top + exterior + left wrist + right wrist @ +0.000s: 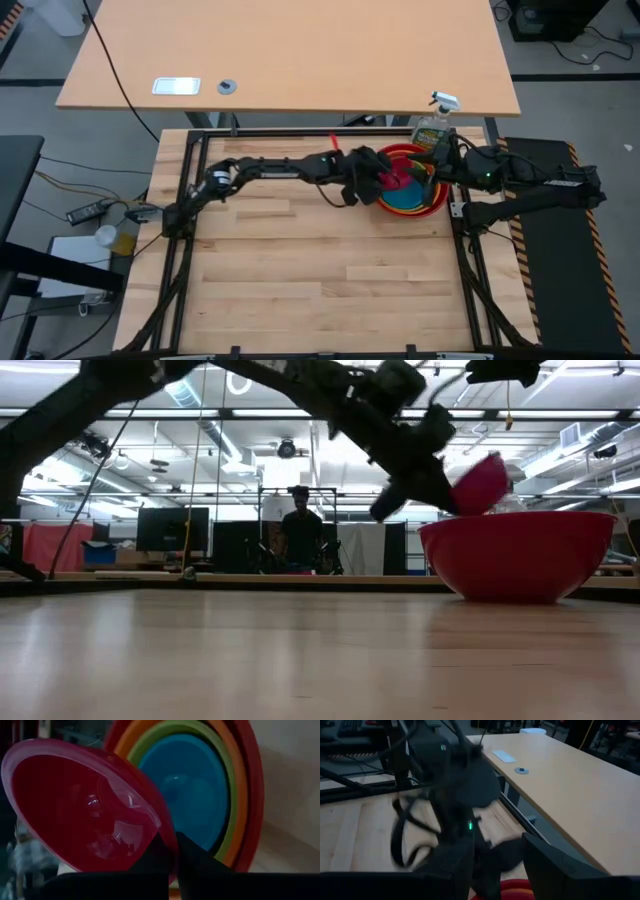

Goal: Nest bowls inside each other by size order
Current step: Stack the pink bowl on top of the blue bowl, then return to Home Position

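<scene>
The red bowl [436,200] stands on the table at the far right, with the orange [235,780], lime green [226,795] and blue [195,795] bowls nested inside it. My left gripper [392,178] is shut on the pink bowl [85,805] and holds it tilted above the stack; the pink bowl also shows in the low view [482,482] over the red bowl [520,555]. My right gripper [497,857] is open and empty, above the stack's far right rim. My left gripper pinches the pink bowl's rim [169,851], with one finger inside the bowl and one outside. The fingers come from the table's left, slanting down. The bowl is lifted clear and tipped on its side, and its opening faces the gripper.
A clear spray bottle [436,125] stands at the table's far edge, just behind the stack. A second, lighter table [300,60] lies beyond. A person [300,530] stands in the room far behind. The wooden table top is bare to the left of and nearer than the stack.
</scene>
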Tool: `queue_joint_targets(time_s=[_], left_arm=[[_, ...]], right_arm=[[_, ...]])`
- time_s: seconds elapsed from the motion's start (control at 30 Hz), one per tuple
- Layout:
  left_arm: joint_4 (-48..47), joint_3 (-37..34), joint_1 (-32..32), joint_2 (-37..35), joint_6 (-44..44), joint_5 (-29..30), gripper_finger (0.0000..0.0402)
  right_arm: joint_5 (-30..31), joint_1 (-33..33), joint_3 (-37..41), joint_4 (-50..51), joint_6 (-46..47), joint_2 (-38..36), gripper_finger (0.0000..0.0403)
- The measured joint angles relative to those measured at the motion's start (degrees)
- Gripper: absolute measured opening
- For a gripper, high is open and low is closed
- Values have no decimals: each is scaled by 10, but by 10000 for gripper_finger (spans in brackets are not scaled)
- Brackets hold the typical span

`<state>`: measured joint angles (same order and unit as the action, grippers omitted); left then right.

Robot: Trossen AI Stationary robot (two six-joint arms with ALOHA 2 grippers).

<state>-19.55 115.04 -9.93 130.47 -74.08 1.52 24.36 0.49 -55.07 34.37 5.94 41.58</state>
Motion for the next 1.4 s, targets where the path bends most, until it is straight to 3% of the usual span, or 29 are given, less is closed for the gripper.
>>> queue_joint_targets(time_s=[0.33,0.5,0.7,1.0,1.4], left_arm=[[-59,85,15,83,-155,22,9],[-44,94,7,92,-154,23,15],[7,93,1,92,-156,22,86],[-10,93,-5,92,-140,25,172],[-33,92,-3,70,-63,69,187]], right_arm=[[0,0,0,-1,-1,0,169],[0,0,0,-5,-1,0,169],[0,0,0,-14,-1,0,169],[0,0,0,-14,-12,0,169],[0,0,0,-13,-16,0,169]])
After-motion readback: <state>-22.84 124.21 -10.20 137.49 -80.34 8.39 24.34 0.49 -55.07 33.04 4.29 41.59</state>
